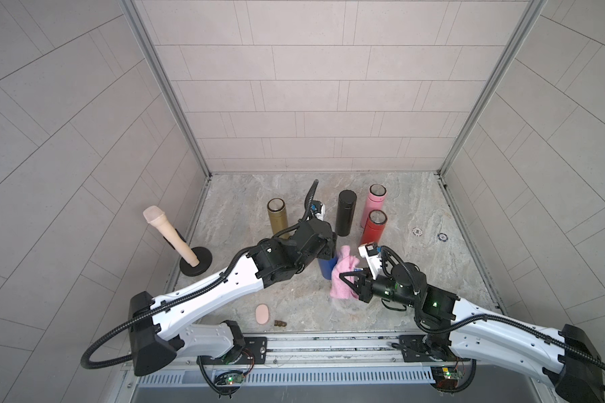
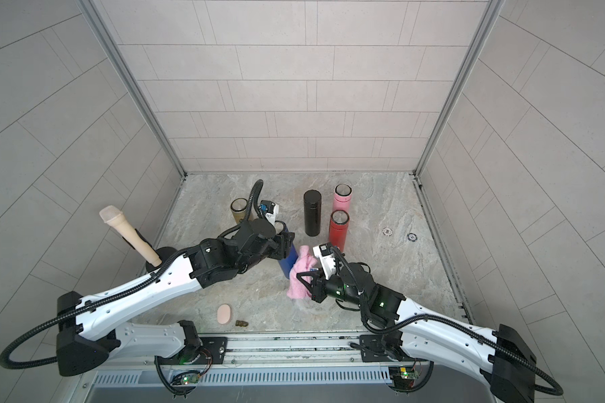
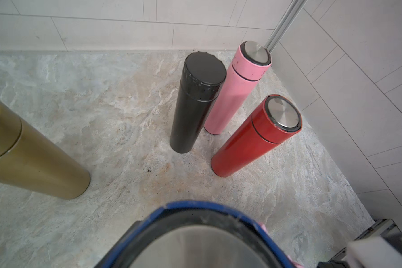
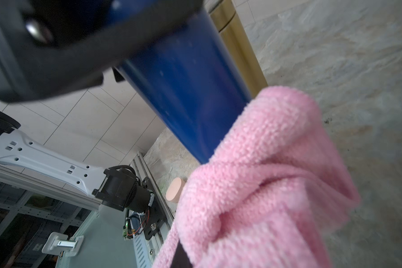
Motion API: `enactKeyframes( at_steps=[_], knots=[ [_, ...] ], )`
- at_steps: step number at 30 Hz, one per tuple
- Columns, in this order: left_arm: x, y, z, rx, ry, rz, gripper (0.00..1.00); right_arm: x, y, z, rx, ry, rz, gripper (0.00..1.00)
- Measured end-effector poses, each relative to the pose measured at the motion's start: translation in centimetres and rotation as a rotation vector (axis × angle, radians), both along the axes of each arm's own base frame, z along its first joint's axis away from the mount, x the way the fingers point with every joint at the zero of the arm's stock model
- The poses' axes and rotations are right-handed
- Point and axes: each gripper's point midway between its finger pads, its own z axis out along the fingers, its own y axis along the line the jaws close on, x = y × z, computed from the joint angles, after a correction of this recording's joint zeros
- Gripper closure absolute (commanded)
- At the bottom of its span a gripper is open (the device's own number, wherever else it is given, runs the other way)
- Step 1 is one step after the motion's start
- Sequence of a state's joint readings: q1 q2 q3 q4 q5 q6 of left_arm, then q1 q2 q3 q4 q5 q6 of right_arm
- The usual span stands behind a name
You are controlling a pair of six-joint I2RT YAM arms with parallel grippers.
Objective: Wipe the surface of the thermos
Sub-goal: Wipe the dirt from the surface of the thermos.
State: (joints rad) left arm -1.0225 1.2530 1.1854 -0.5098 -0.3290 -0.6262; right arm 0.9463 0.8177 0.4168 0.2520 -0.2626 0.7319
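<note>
The left hand (image 2: 284, 244) is clenched around the top of the blue thermos (image 2: 287, 263), which stands about upright mid-desk with its lid up. The right hand (image 1: 343, 275) grips a pink cloth (image 1: 346, 260) against the thermos's lower side. A black thermos (image 1: 344, 213) and a red thermos (image 1: 372, 228) stand close behind, and bare desk (image 1: 433, 272) lies to the right.

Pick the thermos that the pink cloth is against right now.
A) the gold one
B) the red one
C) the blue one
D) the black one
C: in the right wrist view the pink cloth lies against the lower body of the blue thermos.
</note>
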Motion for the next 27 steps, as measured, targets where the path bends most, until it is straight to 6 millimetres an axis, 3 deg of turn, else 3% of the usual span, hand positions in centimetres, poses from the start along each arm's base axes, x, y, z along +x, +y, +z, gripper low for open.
enactKeyframes(
  at_steps=[7, 11, 16, 19, 21, 27],
  knots=[
    [0.2, -0.1, -0.5, -0.008, 0.014, 0.035, 1.0, -0.2, 4.6, 5.4, 0.078, -0.096, 0.111, 1.0],
    [0.3, -0.2, -0.3, -0.018, 0.005, 0.038, 1.0, -0.6, 5.4, 4.7, 0.072, -0.095, 0.127, 1.0],
    [0.2, -0.3, 0.3, -0.026, -0.008, 0.02, 1.0, -0.1, 3.5, -1.8, -0.051, -0.016, 0.048, 1.0],
    [-0.1, -0.1, 1.1, -0.031, -0.026, -0.002, 1.0, -0.1, 2.0, -4.6, -0.125, 0.023, 0.003, 1.0],
    [-0.5, 0.0, 1.9, -0.033, -0.045, -0.032, 1.0, 0.0, 1.0, -4.9, -0.151, 0.027, -0.032, 1.0],
    [-3.2, -0.3, 4.8, -0.028, -0.124, -0.265, 1.0, 2.3, -3.6, -2.5, -0.104, 0.037, -0.206, 1.0]
  ],
)
